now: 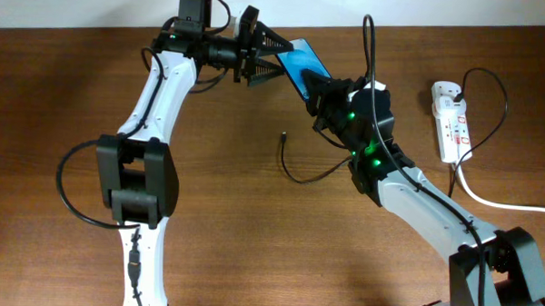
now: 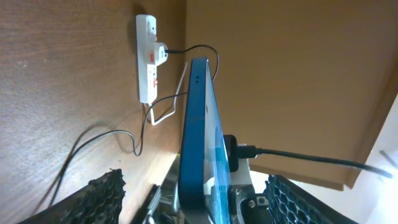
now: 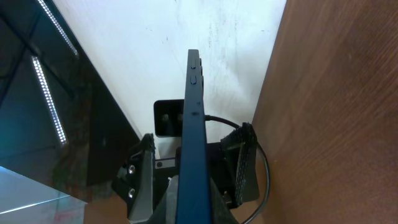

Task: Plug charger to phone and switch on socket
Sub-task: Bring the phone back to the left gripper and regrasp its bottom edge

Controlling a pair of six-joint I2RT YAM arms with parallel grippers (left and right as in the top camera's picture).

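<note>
Right gripper (image 1: 320, 86) has its jaws clamped on one end of the phone (image 1: 303, 63), holding it flat, screen up, above the back of the bench (image 1: 251, 252), probably to steady it for a handover. Left gripper (image 1: 278, 59) straddles the other end, jaws apart and touching neither face. The charger (image 1: 282, 153) is plugged into the socket (image 1: 451, 118) at far right, the loose end of its cable lying on the bench.
</note>
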